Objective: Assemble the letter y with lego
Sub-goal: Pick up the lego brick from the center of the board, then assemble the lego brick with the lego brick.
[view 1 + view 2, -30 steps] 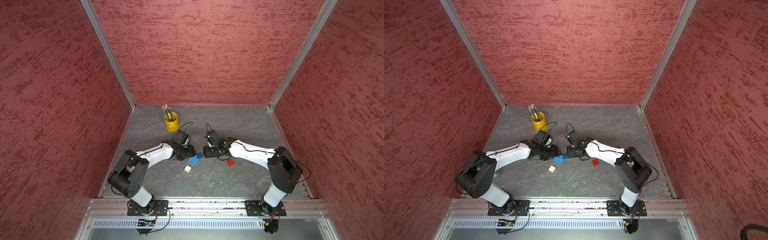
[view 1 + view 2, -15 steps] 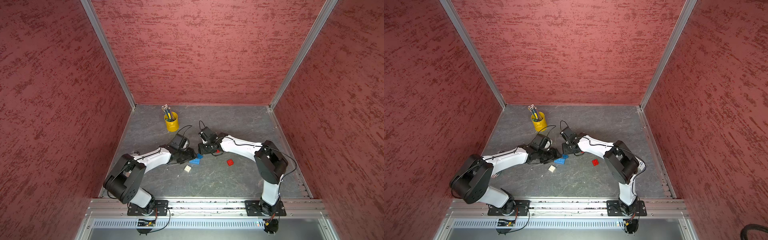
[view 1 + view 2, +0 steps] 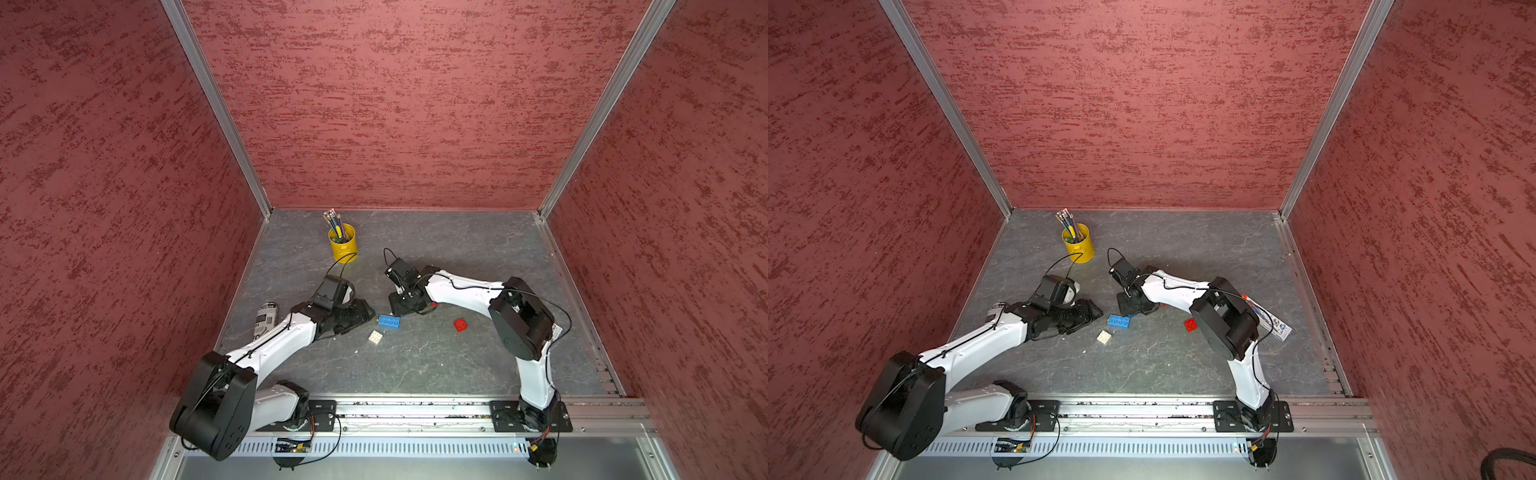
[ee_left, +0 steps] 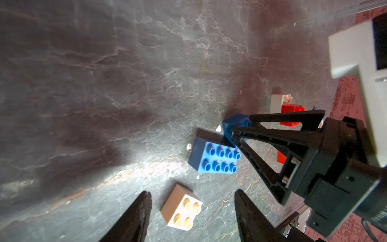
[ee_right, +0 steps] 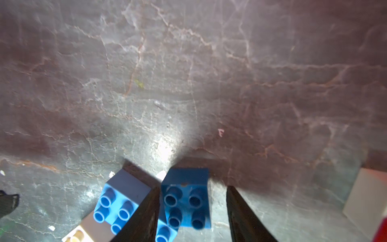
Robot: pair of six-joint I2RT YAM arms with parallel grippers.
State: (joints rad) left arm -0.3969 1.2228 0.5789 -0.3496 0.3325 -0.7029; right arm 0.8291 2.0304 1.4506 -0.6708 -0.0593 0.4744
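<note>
A long blue brick (image 3: 389,322) lies on the grey floor, with a small blue brick (image 5: 186,199) leaning tilted on its end. My right gripper (image 5: 192,188) is open and straddles the small blue brick; one finger is against it and a gap shows at the other. In both top views the right gripper (image 3: 399,309) hovers just behind the blue bricks. My left gripper (image 4: 192,191) is open above a white brick (image 4: 182,207) without touching it. A red brick (image 3: 460,324) lies apart to the right. Another white brick (image 4: 280,100) and a red one (image 4: 292,111) sit behind the right gripper.
A yellow pencil cup (image 3: 343,245) stands at the back. A printed can (image 3: 266,318) lies by the left wall beside the left arm. A flat package (image 3: 1273,322) lies under the right arm's elbow. Red walls close in three sides.
The right arm folded inward and its gripper shifted left, down over the small blue brick. The left gripper drew back to the left, away from the blue bricks. Neither gripper's opening changed.
</note>
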